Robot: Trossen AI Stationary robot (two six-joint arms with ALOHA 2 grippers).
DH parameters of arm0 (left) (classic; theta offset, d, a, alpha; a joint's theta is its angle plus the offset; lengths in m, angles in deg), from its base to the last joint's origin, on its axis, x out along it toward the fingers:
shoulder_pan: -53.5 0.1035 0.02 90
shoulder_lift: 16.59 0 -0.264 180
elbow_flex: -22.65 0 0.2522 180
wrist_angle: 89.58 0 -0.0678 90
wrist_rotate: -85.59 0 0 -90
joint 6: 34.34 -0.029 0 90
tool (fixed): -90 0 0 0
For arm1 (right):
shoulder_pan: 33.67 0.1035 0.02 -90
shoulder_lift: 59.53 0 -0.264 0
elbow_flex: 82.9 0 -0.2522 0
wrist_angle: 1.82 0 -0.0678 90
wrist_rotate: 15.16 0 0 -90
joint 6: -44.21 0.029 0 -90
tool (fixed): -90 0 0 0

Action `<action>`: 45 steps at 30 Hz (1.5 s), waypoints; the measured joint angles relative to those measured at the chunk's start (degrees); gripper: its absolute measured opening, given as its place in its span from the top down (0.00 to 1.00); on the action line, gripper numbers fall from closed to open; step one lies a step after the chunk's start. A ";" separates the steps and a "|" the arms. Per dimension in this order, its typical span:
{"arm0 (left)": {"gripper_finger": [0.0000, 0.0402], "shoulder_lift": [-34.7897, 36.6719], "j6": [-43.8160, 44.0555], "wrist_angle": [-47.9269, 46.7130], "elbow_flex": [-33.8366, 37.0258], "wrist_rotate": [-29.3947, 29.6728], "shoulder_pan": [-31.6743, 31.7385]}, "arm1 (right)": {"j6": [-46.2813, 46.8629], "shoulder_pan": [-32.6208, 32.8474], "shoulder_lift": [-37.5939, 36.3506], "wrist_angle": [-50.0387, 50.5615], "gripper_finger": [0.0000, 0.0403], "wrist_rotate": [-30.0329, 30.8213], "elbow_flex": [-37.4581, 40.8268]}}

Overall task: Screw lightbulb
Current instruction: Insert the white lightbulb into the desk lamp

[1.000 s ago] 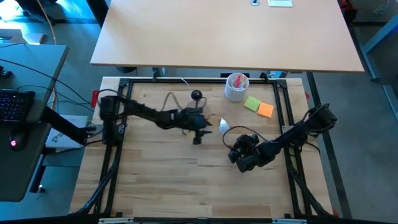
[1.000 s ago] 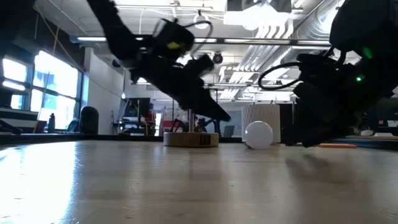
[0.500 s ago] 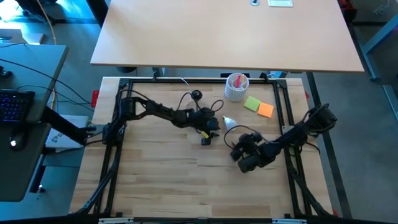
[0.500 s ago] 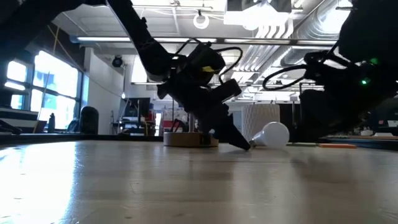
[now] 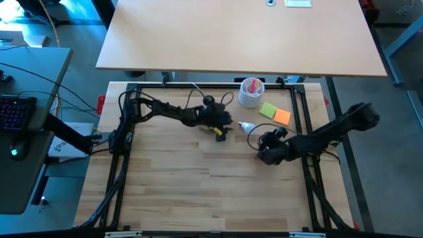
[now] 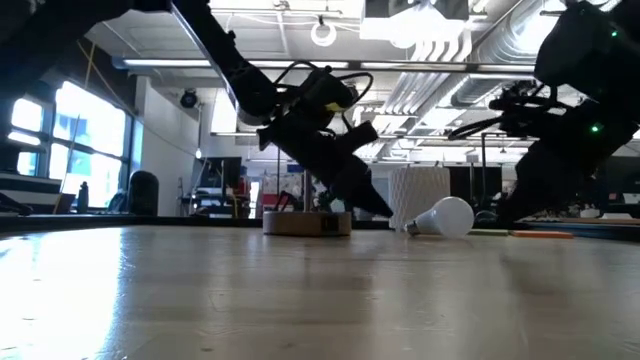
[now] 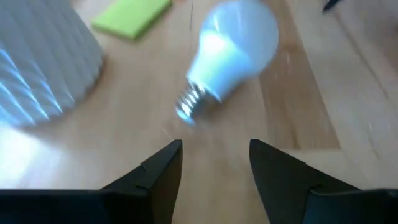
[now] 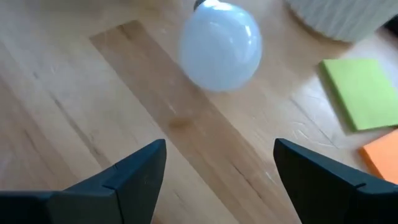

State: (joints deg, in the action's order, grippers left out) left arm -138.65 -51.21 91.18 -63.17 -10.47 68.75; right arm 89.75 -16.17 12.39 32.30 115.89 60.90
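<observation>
A: Now the bulb (image 5: 247, 127) lies loose on the counter (image 5: 172, 192) between both pincers, left pincer (image 7: 214, 163) and right pincer (image 8: 221, 171) released.

B: Risky; one nudge could roll it away toward the cup (image 5: 251, 92).

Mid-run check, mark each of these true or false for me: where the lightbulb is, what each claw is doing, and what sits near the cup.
1. The lightbulb lies on its side on the wooden table. True.
2. The left claw is shut on the lightbulb's screw base. False: its fingers are open and the bulb lies ahead of them, untouched.
3. The right claw is open, with the bulb in front of it. True.
4. The bulb is already screwed into the wooden stand. False: it lies on the table, apart from the stand.
5. A green sticky pad and an orange one lie beside the white cup. True.
</observation>
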 joint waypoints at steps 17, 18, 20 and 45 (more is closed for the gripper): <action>0.44 -7.00 -11.03 0.33 -8.62 -10.41 3.10 | -23.86 -18.39 -8.90 -31.23 0.26 -13.02 13.99; 0.44 -7.65 -11.33 1.88 -8.76 -10.68 3.10 | -24.57 -19.07 -8.87 -31.72 0.26 -13.28 13.99; 0.44 -8.42 -11.31 1.44 -8.63 -11.86 3.12 | -25.13 -20.34 -8.11 -33.66 0.26 -15.20 13.99; 0.44 -11.43 -11.92 3.59 -9.11 -12.11 1.56 | -25.54 -21.75 8.08 -53.07 0.24 -20.66 13.88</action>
State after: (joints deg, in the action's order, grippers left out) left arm -150.08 -63.13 94.77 -72.28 -22.58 70.31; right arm 64.21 -37.93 20.47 -20.77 95.23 74.78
